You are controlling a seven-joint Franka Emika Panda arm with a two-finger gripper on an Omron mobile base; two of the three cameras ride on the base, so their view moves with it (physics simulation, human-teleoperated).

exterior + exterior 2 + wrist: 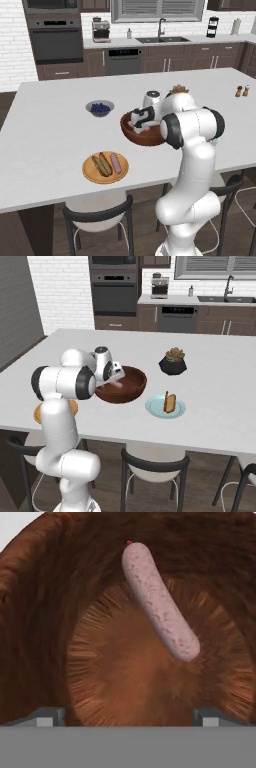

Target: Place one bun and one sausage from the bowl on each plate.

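Where bowl (45, 612) grain radiates, sausage (159, 603) (smooth, perhaps speckled) lies.

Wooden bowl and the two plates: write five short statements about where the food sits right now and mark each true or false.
1. One sausage lies in the wooden bowl. True.
2. The orange plate holds a bun and a sausage. True.
3. The blue plate holds a sausage. False: it holds a bun.
4. The gripper is shut on the sausage. False: it is open above it.
5. A bun lies in the wooden bowl. False: the hand view shows none.
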